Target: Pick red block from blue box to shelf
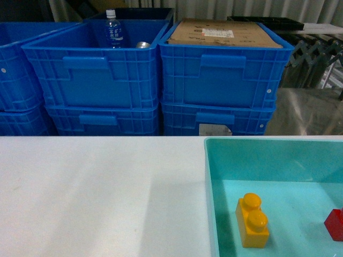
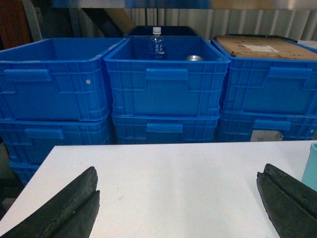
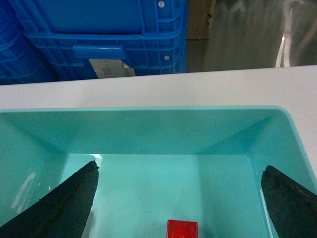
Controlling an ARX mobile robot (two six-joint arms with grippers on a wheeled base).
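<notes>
**Both grippers open, red block on tub floor**

The red block (image 3: 182, 229) lies on the floor of the blue box (image 1: 210, 187), near its right side in the head view, only partly in frame at the edge. A yellow brick (image 1: 252, 220) with two studs sits on the same floor, left of the red one and well apart from it. The box rests on a white table (image 1: 96, 193), at its right part.

The right gripper (image 3: 181, 208) hangs over the box with its jaws spread wide, one finger at each side of the wrist view; the red block shows low between them, not touched. The left gripper (image 2: 181, 206) is also spread wide, over bare table, holding nothing; the box rim just shows at the far right of its view.

Behind the table stand stacked blue crates (image 1: 96, 75). One top crate holds a water bottle (image 1: 113, 29) and a metal can (image 1: 143, 45); the crate to its right carries cardboard (image 1: 222, 33). A shiny metal surface (image 1: 311, 110) shows at far right; whether it is the shelf cannot be told.
</notes>
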